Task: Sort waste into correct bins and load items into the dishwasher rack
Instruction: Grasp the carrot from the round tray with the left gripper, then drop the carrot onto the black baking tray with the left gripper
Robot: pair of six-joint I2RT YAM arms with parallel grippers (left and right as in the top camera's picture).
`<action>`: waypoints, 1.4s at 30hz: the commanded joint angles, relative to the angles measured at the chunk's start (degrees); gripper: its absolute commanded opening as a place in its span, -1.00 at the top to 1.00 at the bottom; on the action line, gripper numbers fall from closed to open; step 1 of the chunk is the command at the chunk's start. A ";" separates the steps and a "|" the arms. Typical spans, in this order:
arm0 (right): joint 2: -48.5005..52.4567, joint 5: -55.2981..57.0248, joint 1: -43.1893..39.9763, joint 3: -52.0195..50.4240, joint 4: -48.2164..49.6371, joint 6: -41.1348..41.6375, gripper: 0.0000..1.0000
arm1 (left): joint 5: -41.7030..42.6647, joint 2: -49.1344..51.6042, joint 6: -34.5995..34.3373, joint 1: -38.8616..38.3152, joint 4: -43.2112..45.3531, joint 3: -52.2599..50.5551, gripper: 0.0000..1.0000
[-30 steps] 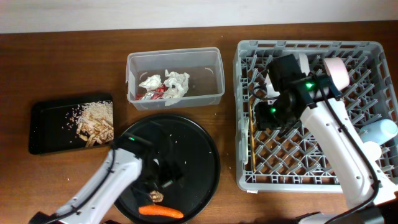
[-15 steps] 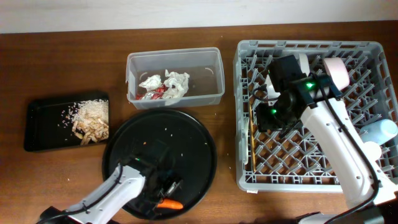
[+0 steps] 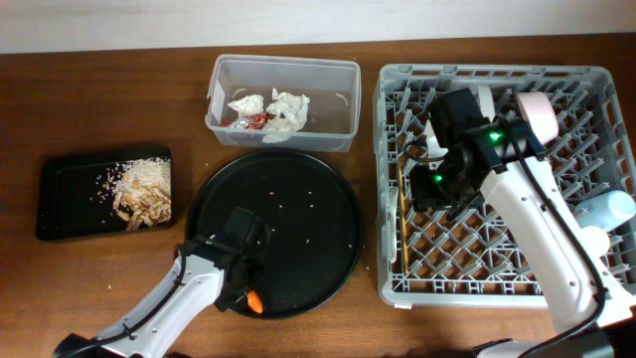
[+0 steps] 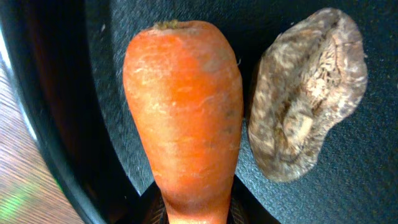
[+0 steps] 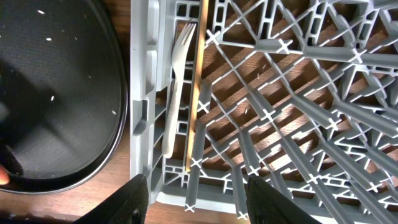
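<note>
Left claw (image 3: 246, 291) clasping carrot (image 4: 183, 118), tray (image 4: 40, 118) rim beside

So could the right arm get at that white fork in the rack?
Probably yes: the right gripper hangs open just above the fork, which lies uncovered beside the chopstick at the rack's edge.

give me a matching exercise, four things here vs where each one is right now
Things
1. carrot
2. crumpled tissues
3. beige food scraps
4. white fork

Places
A. clear tub
B. dishwasher rack
C. round black tray, at its near edge
D. shallow black tray

Pairs: 1-C, 2-A, 3-D, 4-B
</note>
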 commanded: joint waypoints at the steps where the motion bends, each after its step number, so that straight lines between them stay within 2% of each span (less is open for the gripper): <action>1: -0.31 0.55 -0.37 0.13 -0.09 -0.42 -0.09 | -4.83 0.17 4.66 0.24 -2.51 3.37 0.62; 4: -0.31 0.57 -0.37 0.13 -0.07 -0.42 -0.09 | -10.64 0.17 5.31 0.26 -11.61 10.82 0.62; 6: -0.31 0.55 -0.37 0.13 -0.20 -0.42 -0.09 | -11.47 0.15 9.62 1.31 -12.92 15.47 0.70; 8: -0.31 0.57 -0.37 0.13 -0.28 -0.42 -0.09 | -11.19 0.17 13.11 6.21 -13.27 20.70 0.85; 10: -0.31 0.72 -0.37 0.13 -0.28 -0.39 -0.09 | -11.26 0.17 16.70 14.38 -12.41 25.35 0.86; 16: -0.31 0.72 -0.37 0.13 -0.28 -0.37 -0.08 | -11.02 0.31 18.36 39.80 -2.27 26.27 0.85; 18: -0.31 0.72 -0.37 0.13 -0.28 -0.37 -0.08 | -10.71 0.68 18.36 45.70 1.90 26.27 0.85; 22: -0.31 0.72 -0.37 0.13 -0.28 -0.37 -0.08 | -9.11 5.33 18.34 52.33 8.02 26.27 0.85; 27: -0.31 0.70 -0.37 0.13 -0.50 -0.35 -0.08 | -9.11 15.19 18.34 53.33 15.82 26.27 0.85; 28: -0.31 0.72 -0.37 0.13 -0.48 -0.17 -0.08 | -9.11 16.04 18.34 53.33 16.92 26.27 0.75; 30: -0.31 0.70 -0.37 0.13 -0.48 -0.15 -0.08 | -9.11 17.38 18.32 53.33 18.21 26.27 0.70; 33: -0.31 0.70 -0.37 0.13 -0.48 -0.15 -0.08 | -9.11 18.01 18.32 53.33 18.18 26.27 0.21; 36: -0.31 0.72 -0.37 0.13 -0.48 -0.17 -0.07 | -9.11 18.01 18.34 53.33 17.64 26.27 0.01; 38: -0.31 0.70 -0.37 0.13 -0.52 -0.15 -0.07 | -9.07 17.99 18.49 53.33 16.52 26.27 -0.05; 39: -0.31 0.70 -0.37 0.13 -0.50 -0.17 -0.07 | -7.85 17.86 20.98 53.33 16.63 26.29 -0.20; 42: -0.31 0.72 -0.37 0.13 -0.50 -0.17 -0.07 | -3.41 14.93 26.82 52.94 16.26 26.71 -0.26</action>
